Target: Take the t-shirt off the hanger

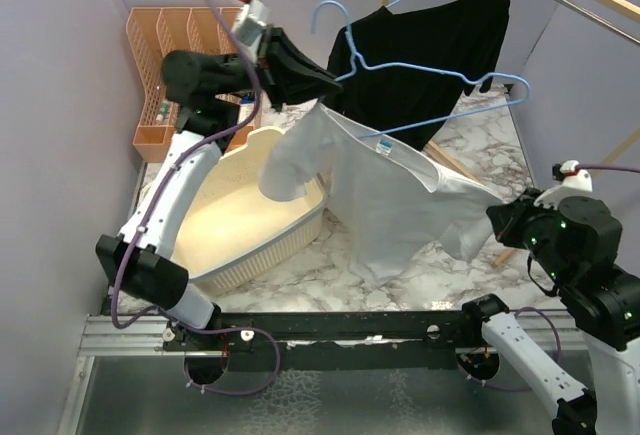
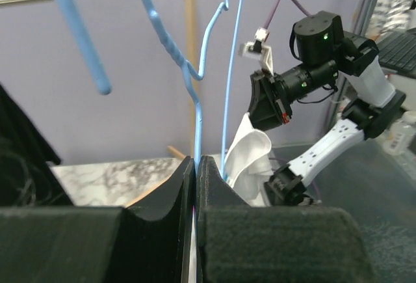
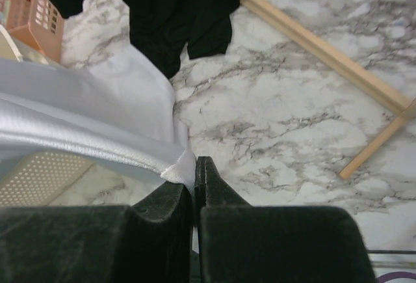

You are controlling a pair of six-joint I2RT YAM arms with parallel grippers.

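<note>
A white t-shirt [image 1: 385,195] hangs half off a light blue wire hanger [image 1: 510,80], one shoulder still over the wire. My left gripper [image 1: 332,83] is raised at the hanger's left end and shut on its wire; in the left wrist view the wire [image 2: 197,101] rises from between the closed fingers [image 2: 196,162], with the shirt [image 2: 250,156] beyond. My right gripper [image 1: 497,217] is low on the right, shut on the shirt's sleeve hem. In the right wrist view the white cloth [image 3: 97,110] runs left from the gripper [image 3: 196,166].
A black t-shirt [image 1: 430,45] hangs on a second blue hanger at the back. A cream laundry basket [image 1: 250,245] stands on the left, below the shirt. An orange organiser [image 1: 165,65] is at the back left. Wooden rack bars [image 3: 325,55] lie on the marble table.
</note>
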